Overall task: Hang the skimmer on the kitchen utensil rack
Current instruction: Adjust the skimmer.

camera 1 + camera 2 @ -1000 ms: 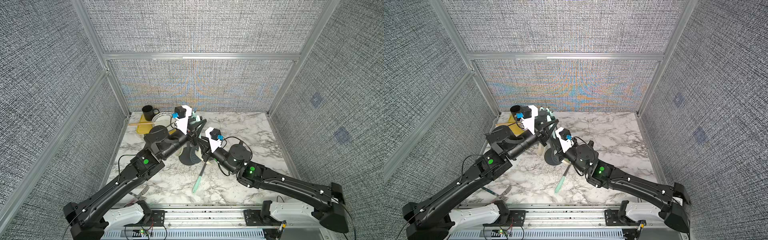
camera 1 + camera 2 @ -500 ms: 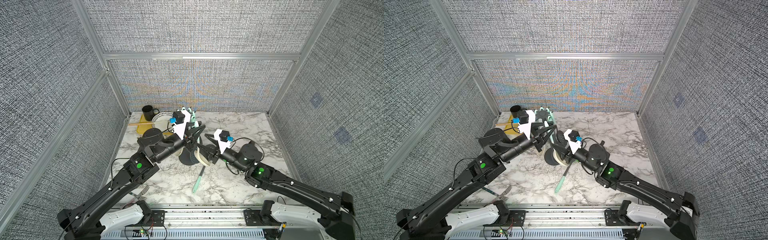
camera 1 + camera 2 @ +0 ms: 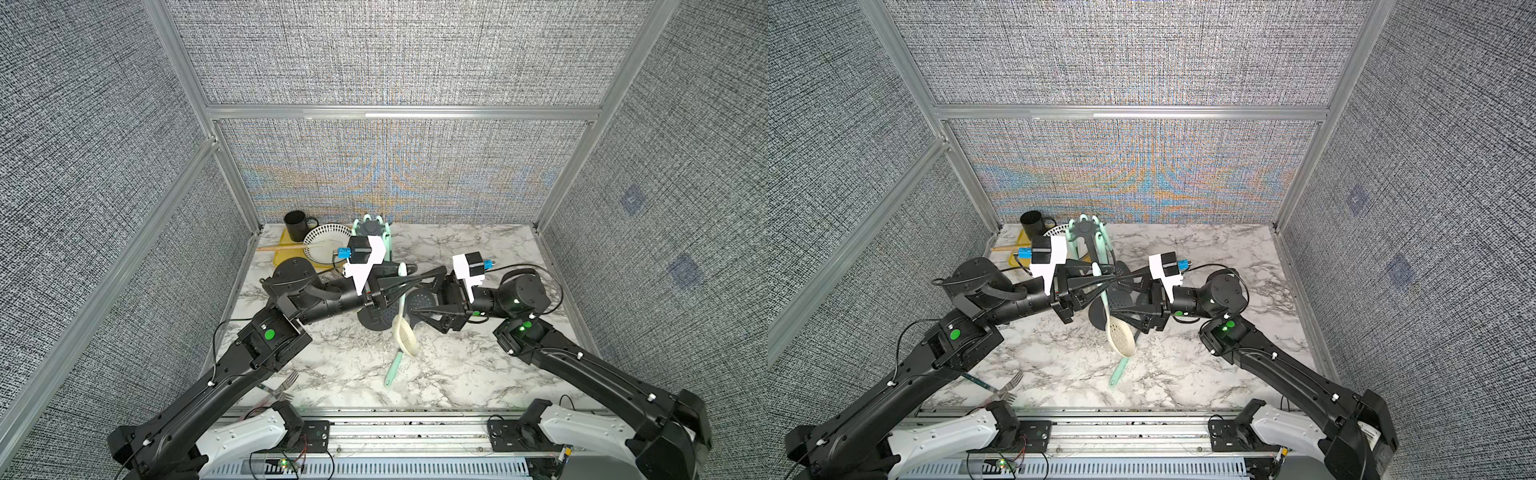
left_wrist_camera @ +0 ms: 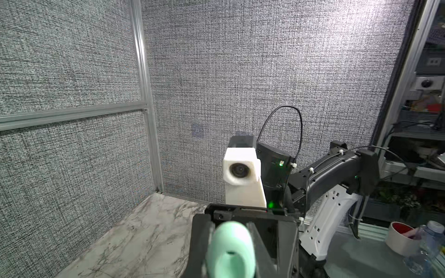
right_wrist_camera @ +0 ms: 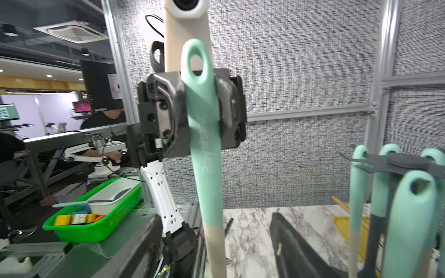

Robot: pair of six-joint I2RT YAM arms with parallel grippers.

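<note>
Skimmer (image 5: pixel 207 180) handle clamped in my left gripper (image 5: pixel 201 110); right gripper (image 3: pixel 414 294) wide, empty. I should centre the loop (image 5: pixel 195 44) over a free kitchen utensil rack (image 5: pixel 404 163) hook (image 5: pixel 346 156), then lower.

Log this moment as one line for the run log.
left gripper: shut on skimmer handle, head down | right gripper: open, holding nothing | kitchen utensil rack: skimmer not yet hung

Cramped around the rack (image 3: pixel 371 227) tbh: its crown is ringed by hung utensils (image 5: pixel 407 228), mug (image 3: pixel 296 224) and plate (image 3: pixel 326 245) are parked just left of it, the front is blocked by the left hand (image 3: pixel 399 282) and right hand (image 3: pixel 411 296). Bare desk (image 3: pixel 428 241) is found only to its right.
</note>
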